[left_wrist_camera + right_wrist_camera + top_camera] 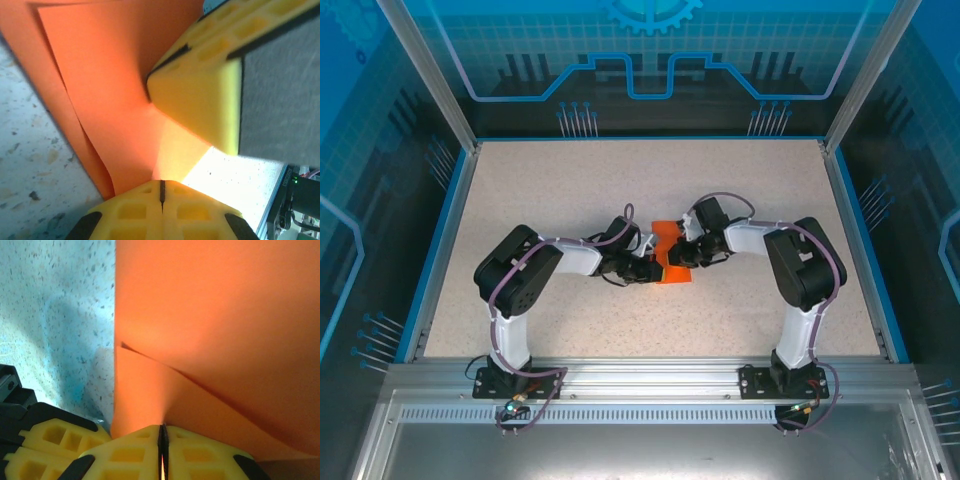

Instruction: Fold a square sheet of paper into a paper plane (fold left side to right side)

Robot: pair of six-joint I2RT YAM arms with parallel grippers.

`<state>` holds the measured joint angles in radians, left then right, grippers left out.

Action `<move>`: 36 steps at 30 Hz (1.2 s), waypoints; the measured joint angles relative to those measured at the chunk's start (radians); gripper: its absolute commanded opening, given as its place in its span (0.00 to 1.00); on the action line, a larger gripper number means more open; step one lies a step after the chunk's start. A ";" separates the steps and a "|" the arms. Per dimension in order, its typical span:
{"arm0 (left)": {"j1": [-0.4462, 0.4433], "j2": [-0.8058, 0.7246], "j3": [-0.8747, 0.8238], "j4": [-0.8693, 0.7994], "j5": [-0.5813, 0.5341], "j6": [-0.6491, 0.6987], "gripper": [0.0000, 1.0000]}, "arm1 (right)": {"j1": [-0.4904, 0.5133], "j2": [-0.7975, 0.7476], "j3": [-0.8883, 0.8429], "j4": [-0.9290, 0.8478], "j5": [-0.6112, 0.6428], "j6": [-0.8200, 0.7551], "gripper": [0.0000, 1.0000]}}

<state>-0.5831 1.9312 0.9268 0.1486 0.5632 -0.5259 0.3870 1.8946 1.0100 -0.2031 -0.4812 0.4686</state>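
The left gripper (653, 270) and right gripper (684, 256) crowded the orange paper (674, 276), close to each other. Around them the table (620, 180) lay open to its blue rim (851, 220).

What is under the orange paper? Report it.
Speckled table shows beside the square sheet of paper; whatever lies beneath its folded layers is covered.

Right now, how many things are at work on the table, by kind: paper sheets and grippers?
orange paper sheet: 1
grippers: 2, the left gripper and the right gripper
total: 3
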 measured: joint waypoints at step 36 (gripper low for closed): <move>0.004 0.006 0.004 0.006 0.010 0.000 0.00 | -0.089 -0.096 -0.078 0.032 -0.078 0.014 0.13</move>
<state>-0.5793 1.9377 0.9306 0.1551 0.5735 -0.5259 0.2981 1.7988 0.9318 -0.1711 -0.5591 0.4824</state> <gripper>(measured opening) 0.047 0.129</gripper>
